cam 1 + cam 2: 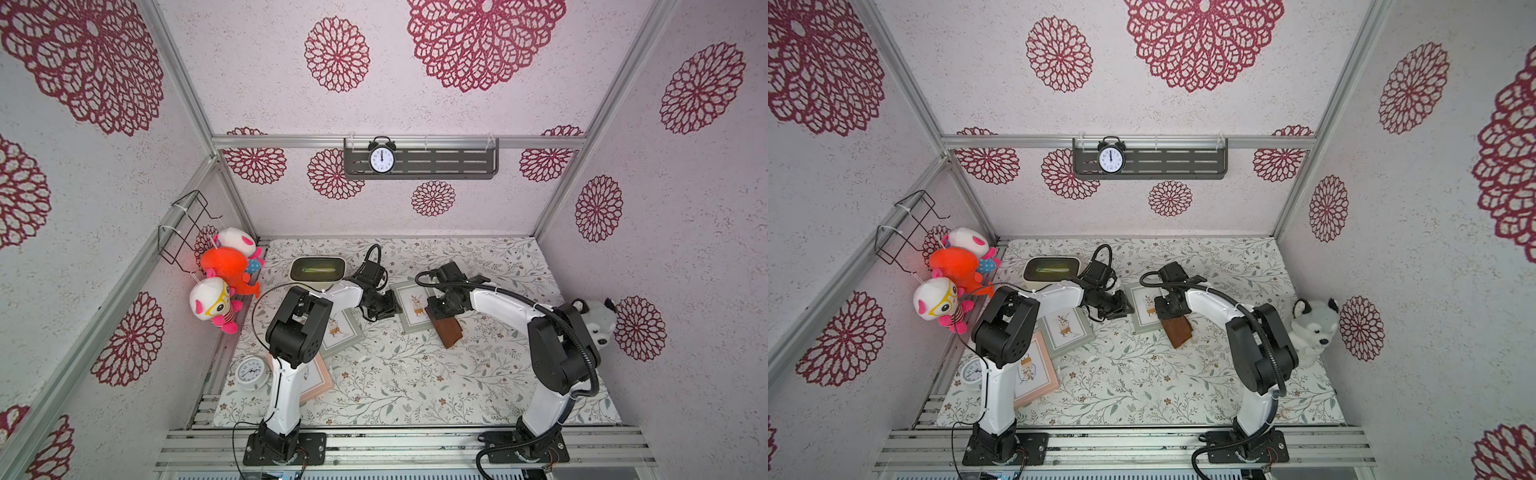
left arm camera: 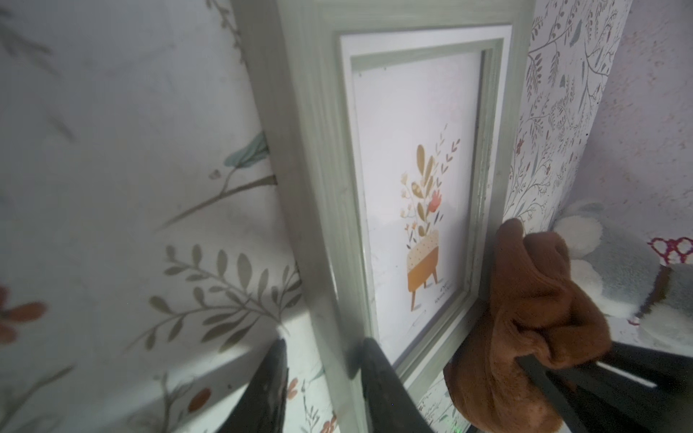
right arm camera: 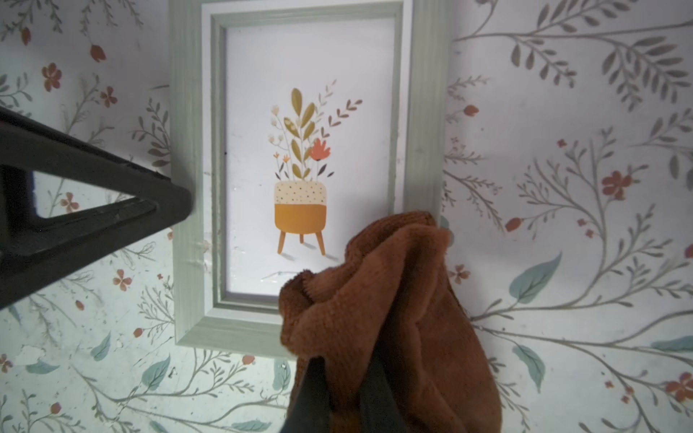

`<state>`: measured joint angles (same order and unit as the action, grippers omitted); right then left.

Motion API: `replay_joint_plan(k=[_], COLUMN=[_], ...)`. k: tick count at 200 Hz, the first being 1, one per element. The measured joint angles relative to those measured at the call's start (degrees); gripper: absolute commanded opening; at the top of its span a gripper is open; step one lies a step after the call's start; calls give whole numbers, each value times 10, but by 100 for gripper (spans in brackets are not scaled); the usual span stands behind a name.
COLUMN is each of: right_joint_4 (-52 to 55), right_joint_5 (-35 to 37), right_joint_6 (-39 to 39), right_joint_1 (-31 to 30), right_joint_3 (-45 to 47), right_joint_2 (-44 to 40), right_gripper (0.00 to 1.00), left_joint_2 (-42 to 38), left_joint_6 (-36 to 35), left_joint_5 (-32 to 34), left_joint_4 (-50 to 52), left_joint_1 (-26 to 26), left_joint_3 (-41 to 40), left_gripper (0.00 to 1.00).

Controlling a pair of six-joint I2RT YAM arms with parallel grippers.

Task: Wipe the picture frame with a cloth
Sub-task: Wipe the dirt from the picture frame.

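The sage-green picture frame (image 1: 412, 309) lies flat on the bench (image 1: 415, 374), glass up, with the two arms on opposite sides of it. The right gripper (image 3: 343, 375) is closed tight on one end of the cloth (image 3: 393, 318). The cloth bunches over the frame's near right corner and hangs mostly off the frame onto the bench beside it. Only a fold of it covers the glass, below the printed plant pot. The left gripper (image 2: 324, 343) is at the frame's opposite long rail with its jaws apart, one finger outside the rail and one over the rail itself. A gap shows at the outer finger, so it holds nothing and I judge the frame is not pinned.

That is the main hazard. A stroke across the glass would likely push the frame along, or swing it about whichever finger it meets first, and not rub it clean. With so little cloth on the glass, the right gripper's hard fingertips may reach it before the fabric does and scrape it. A low, dragging pass could also catch the raised inner moulding and tug the cloth out of the jaws. The inner left finger sits where a full-width wipe would end, so the grippers could knock together at that rail. Pressing on the corner could also tip the frame's far end up.
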<state>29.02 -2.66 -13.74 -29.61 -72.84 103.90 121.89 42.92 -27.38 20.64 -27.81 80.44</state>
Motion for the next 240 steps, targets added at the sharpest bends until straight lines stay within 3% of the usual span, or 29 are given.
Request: replay_joint_plan(k=[48,119,167,220,240], right_joint_4=[35,112,70,55,56], right_joint_5=[49,124,63,49,41], right_joint_6=[0,17,36,42,43], right_joint_1=[-17,-50,-68,-1,-1], right_joint_3=[-60,-141,-140,-97,-101], right_joint_2=[80,135,138,110,112], right_gripper=[0,0,0,0,0], left_joint_2=[0,0,0,0,4], left_joint_6=[9,18,27,30,30], left_joint_5=[9,13,11,10,14], left_joint_4=[-3,-9,-10,-23,-34], left_joint_1=[-4,-6,-6,-6,-8], left_joint_3=[0,0,-1,-4,-4], left_gripper=[23,19,18,17,17])
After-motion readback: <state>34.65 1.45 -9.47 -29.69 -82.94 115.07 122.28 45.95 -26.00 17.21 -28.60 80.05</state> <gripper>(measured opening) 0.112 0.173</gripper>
